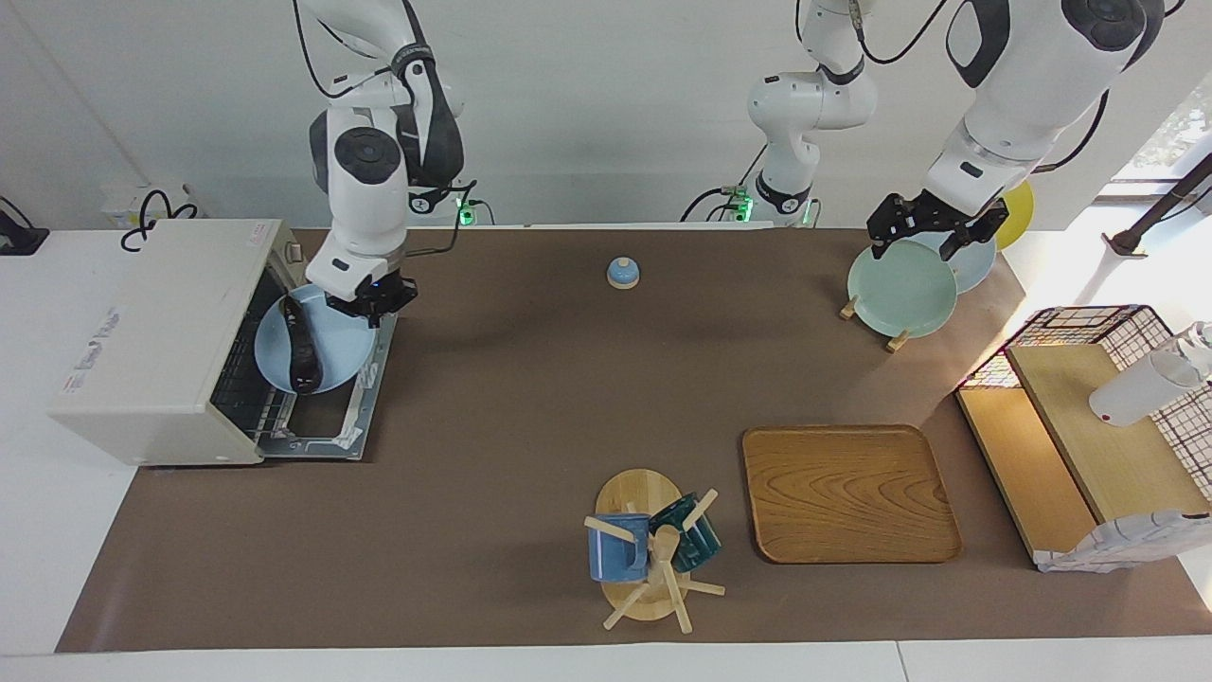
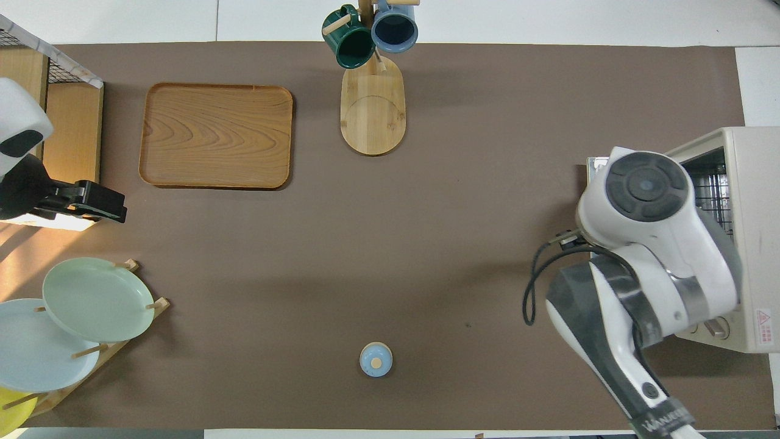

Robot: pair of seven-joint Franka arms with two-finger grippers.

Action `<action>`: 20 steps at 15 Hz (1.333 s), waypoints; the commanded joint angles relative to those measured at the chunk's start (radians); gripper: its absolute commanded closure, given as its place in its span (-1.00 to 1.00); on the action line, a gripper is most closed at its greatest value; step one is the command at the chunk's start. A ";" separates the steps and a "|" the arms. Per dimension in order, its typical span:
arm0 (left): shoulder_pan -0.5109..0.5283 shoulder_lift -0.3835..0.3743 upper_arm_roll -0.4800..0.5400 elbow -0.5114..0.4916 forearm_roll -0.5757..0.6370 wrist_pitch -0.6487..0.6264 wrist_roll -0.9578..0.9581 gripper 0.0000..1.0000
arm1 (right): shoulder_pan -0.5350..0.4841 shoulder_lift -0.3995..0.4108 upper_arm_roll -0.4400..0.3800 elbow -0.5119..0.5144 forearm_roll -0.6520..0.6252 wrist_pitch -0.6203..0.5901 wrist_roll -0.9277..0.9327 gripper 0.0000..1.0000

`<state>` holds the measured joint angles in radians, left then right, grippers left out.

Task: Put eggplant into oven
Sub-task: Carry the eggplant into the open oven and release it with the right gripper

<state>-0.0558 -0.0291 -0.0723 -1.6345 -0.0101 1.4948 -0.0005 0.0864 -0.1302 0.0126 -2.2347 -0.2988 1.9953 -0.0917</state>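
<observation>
The cream-white oven stands at the right arm's end of the table, its door folded down flat. My right gripper is shut on the rim of a light blue plate and holds it over the open door, at the oven's mouth. The dark purple eggplant lies on that plate. In the overhead view my right arm covers the plate and eggplant, and only part of the oven shows. My left gripper waits near the plate rack; it also shows in the overhead view.
A small blue bell sits near the robots mid-table. A mug tree with two mugs and a wooden tray lie far from the robots. A rack with a green plate and a wire shelf stand at the left arm's end.
</observation>
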 commanded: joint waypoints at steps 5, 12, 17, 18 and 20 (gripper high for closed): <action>0.013 -0.009 -0.003 0.002 -0.025 0.005 0.017 -1.00 | -0.140 -0.065 0.015 -0.154 -0.005 0.180 -0.145 1.00; 0.017 -0.015 -0.004 0.002 -0.025 0.002 0.016 -1.00 | -0.152 -0.022 0.015 -0.149 -0.005 0.230 -0.149 1.00; 0.014 -0.015 -0.003 -0.001 -0.025 0.002 0.008 -1.00 | -0.146 0.000 0.017 -0.116 0.000 0.240 -0.149 0.65; 0.014 -0.015 -0.003 -0.001 -0.024 0.005 0.008 -1.00 | -0.137 0.010 0.018 -0.083 0.003 0.223 -0.149 0.64; 0.014 -0.015 -0.003 -0.001 -0.024 0.007 0.011 -1.00 | -0.105 0.035 0.023 -0.021 0.007 0.174 -0.146 0.61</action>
<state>-0.0552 -0.0322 -0.0718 -1.6335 -0.0213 1.4968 -0.0005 -0.0375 -0.1333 0.0237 -2.3329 -0.2988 2.2159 -0.2198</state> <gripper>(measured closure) 0.000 0.802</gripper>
